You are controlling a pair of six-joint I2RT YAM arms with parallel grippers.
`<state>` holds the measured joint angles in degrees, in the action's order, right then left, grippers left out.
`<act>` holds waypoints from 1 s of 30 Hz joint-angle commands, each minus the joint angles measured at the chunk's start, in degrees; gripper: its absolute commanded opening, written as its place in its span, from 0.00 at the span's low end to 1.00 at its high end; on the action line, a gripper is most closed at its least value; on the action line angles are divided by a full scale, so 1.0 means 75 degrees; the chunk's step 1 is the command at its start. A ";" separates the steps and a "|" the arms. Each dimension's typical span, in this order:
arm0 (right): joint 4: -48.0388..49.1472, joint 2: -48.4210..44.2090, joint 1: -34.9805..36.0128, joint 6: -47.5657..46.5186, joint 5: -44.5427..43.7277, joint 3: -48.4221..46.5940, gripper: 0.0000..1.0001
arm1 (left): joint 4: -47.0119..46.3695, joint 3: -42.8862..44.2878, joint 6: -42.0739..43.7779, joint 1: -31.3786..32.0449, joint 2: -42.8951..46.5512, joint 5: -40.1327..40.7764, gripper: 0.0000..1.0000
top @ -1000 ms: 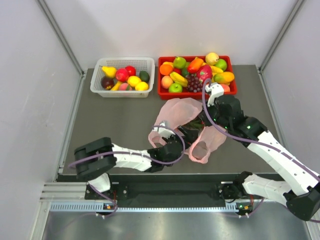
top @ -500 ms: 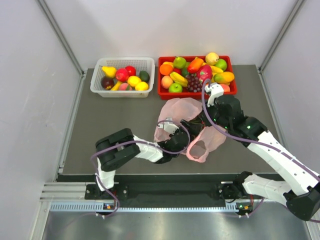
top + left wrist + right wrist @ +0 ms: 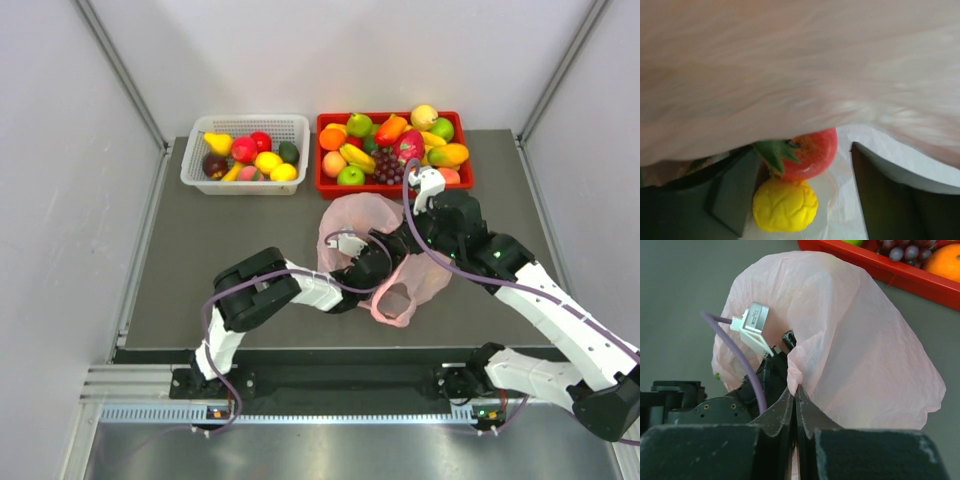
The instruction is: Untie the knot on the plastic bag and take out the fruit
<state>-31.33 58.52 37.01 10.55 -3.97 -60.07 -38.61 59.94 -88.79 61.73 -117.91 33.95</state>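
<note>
Film of the pink plastic bag (image 3: pixel 358 215), thin, translucent and crinkly, lies slumped on the grey table (image 3: pixel 230 240) just beside the red tray (image 3: pixel 900 277). The right fingers (image 3: pixel 779 415) are pressed together and pinch a fold of the bag's rim. The left fingers (image 3: pixel 732 195), dark and blocky, stand spread inside the bag and grip nothing. Between them lie a smooth round red fruit (image 3: pixel 812 150) with green leaves and a wrinkled yellow fruit (image 3: pixel 785 205), touching each other.
</note>
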 commanded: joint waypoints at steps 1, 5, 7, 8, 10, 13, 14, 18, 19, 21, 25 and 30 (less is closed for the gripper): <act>0.0287 -0.0104 0.0057 -0.0023 0.0177 -0.0076 0.00 | 0.0179 0.0269 -0.0465 -0.0099 -0.0240 0.0242 0.75; 0.0229 -0.0197 0.0057 -0.0058 0.0143 -0.0099 0.00 | 0.0273 0.0200 -0.0687 -0.0204 -0.0392 0.0161 0.61; 0.0217 -0.0221 0.0045 -0.0058 0.0131 -0.0088 0.00 | 0.0378 0.0141 -0.0816 -0.0181 -0.0392 0.0079 0.58; 0.0193 -0.0232 0.0057 -0.0058 0.0131 -0.0088 0.00 | 0.0657 0.0106 -0.0898 -0.0181 -0.0381 0.0032 0.59; 0.0205 -0.0244 0.0068 -0.0023 0.0119 -0.0100 0.00 | 0.0835 -0.0023 -0.1051 -0.0134 -0.0311 0.0171 0.61; 0.0205 -0.0244 0.0057 0.0012 0.0131 -0.0088 0.00 | 0.0765 -0.0117 -0.1040 -0.0122 -0.0287 0.0405 0.66; 0.0193 -0.0244 0.0057 0.0023 0.0131 -0.0088 0.00 | 0.0870 -0.0071 -0.1028 -0.0145 -0.0287 0.0429 0.68; 0.0146 -0.0291 0.0057 0.0047 0.0107 -0.0111 0.00 | 0.1292 0.0117 -0.0946 -0.0239 -0.0310 0.0348 0.69; 0.0135 -0.0291 0.0057 0.0047 0.0107 -0.0123 0.00 | 0.1304 0.0175 -0.0923 -0.0274 -0.0357 0.0301 0.69; 0.0123 -0.0291 0.0068 0.0059 0.0095 -0.0158 0.00 | 0.1176 0.0211 -0.0876 -0.0414 -0.0521 0.0032 0.60; 0.0076 -0.0326 0.0057 0.0059 0.0095 -0.0181 0.00 | 0.0439 0.0036 -0.0666 -0.0637 -0.0697 -0.0437 0.32; 0.0041 -0.0350 0.0057 0.0059 0.0037 -0.0158 0.00 | -0.0252 -0.0222 -0.0302 -0.0743 -0.0615 -0.0624 0.00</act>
<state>-31.53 57.60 37.01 10.61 -3.33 -60.07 -36.34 60.01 -93.08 56.97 -122.41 30.28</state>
